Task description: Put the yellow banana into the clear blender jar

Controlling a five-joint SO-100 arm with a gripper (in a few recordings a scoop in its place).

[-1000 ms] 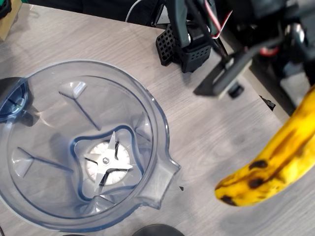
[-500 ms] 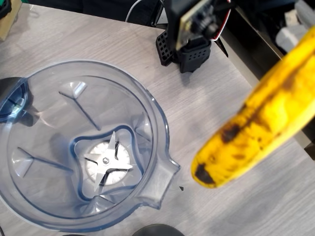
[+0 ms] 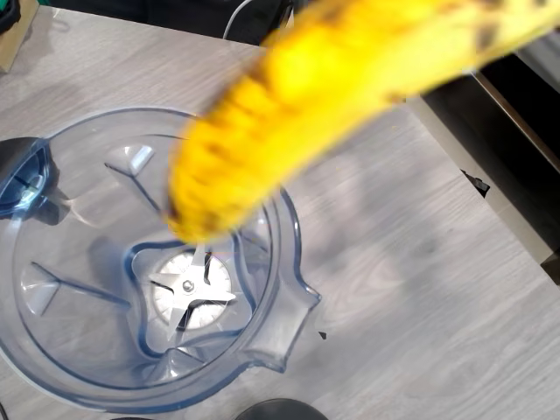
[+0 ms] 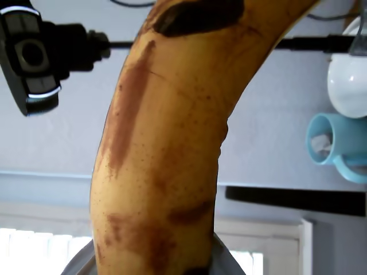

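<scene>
The yellow banana (image 3: 289, 114) hangs blurred and very large in the overhead view, high above the table. It slants from the top right down to its tip over the right part of the clear blender jar (image 3: 87, 367). The jar stands upright at lower left, and its steel blade (image 3: 188, 289) shows at the bottom with nothing else inside. In the wrist view the banana (image 4: 166, 143) with brown streaks rises from the bottom edge. There, grey parts of my gripper (image 4: 152, 264) flank it on both sides, shut on it.
A dark bluish part (image 3: 22, 175) lies against the jar's left side. A dark round thing (image 3: 280, 409) sits at the bottom edge. The table's edge (image 3: 490, 201) runs diagonally on the right. The wrist view faces a webcam (image 4: 34, 54) and a blue mug (image 4: 335, 143).
The banana has swung from the right side of the table leftward and up toward the camera. Its tip now hangs over the jar, and it hides the arm's black base.
</scene>
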